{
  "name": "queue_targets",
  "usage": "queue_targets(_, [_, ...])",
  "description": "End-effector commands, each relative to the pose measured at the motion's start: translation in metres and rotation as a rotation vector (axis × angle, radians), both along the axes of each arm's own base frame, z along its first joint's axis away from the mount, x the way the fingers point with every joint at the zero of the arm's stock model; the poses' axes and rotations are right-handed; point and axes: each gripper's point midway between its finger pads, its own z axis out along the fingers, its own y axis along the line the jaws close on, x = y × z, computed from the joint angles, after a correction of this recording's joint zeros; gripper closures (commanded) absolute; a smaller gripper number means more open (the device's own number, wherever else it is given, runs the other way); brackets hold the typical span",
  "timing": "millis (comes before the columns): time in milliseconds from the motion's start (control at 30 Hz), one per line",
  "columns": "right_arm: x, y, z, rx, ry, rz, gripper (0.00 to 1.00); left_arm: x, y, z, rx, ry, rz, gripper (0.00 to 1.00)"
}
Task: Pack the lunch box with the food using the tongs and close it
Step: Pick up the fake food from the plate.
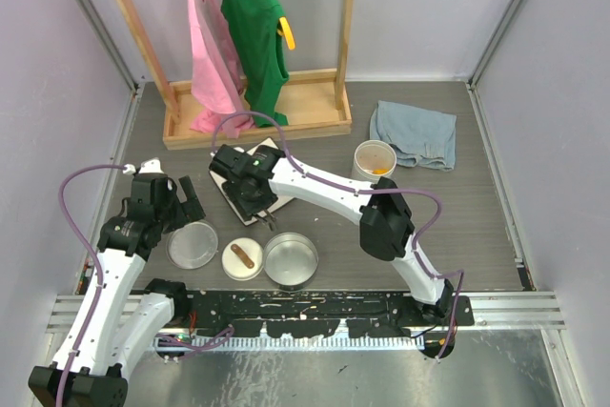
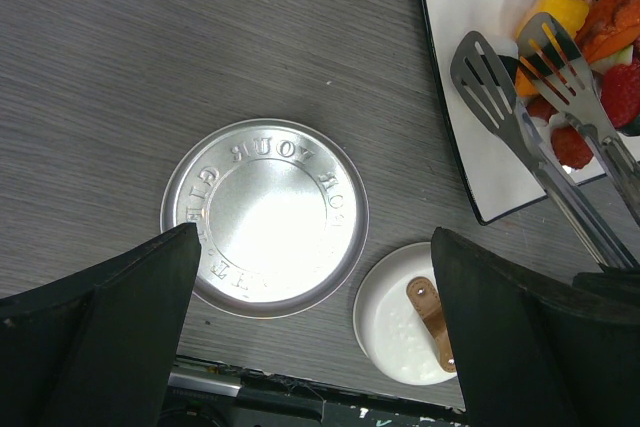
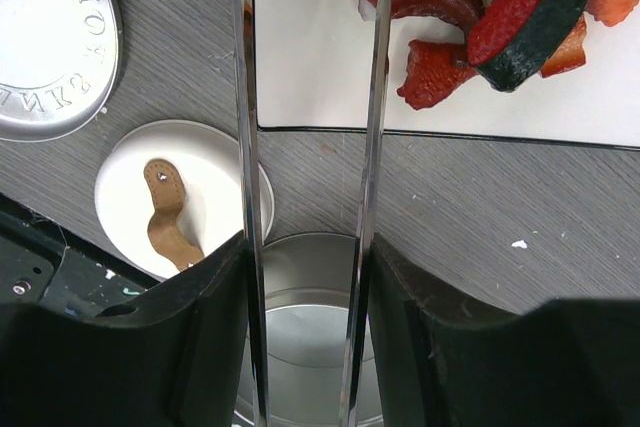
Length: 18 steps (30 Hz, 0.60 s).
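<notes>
My right gripper (image 3: 308, 267) is part open around the tongs (image 3: 245, 137), holding their two thin arms. In the left wrist view the tongs' slotted tips (image 2: 480, 67) are in the air above the food (image 2: 575, 147) on the white square plate (image 2: 470, 7), with an orange piece beneath them. Red, orange and dark pieces (image 3: 520, 17) lie on the plate (image 3: 320, 77). The lunch box's shallow steel tin (image 1: 291, 260) stands open near the front, and its flat disc lid (image 2: 265, 215) lies to the left. My left gripper (image 2: 315, 237) hovers open above that lid, holding nothing.
A small white round dish (image 1: 242, 259) with a brown strap-shaped piece lies between the lid and the tin. A taller cup (image 1: 374, 160) holding orange bits stands at the right, beside a blue cloth (image 1: 415, 133). A wooden rack (image 1: 257, 111) with hanging garments is at the back.
</notes>
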Motion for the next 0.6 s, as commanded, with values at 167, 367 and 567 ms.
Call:
queue_targets(167, [-0.0009, 0.0129, 0.0216, 0.073, -0.011, 0.022, 0.5, 0.0099, 0.0031, 0.0133, 0.003, -0.065, 0.023, 0.0])
queue_targets(367, [-0.001, 0.0111, 0.026, 0.082, -0.02, 0.017, 0.53, 0.0098, 0.0031, 0.0127, 0.001, -0.064, 0.024, 0.0])
queue_targets(567, [-0.0001, 0.0066, 0.0213, 0.058, -0.023, 0.006, 0.52, 0.0101, 0.0027, 0.0131, 0.001, -0.064, 0.023, 0.0])
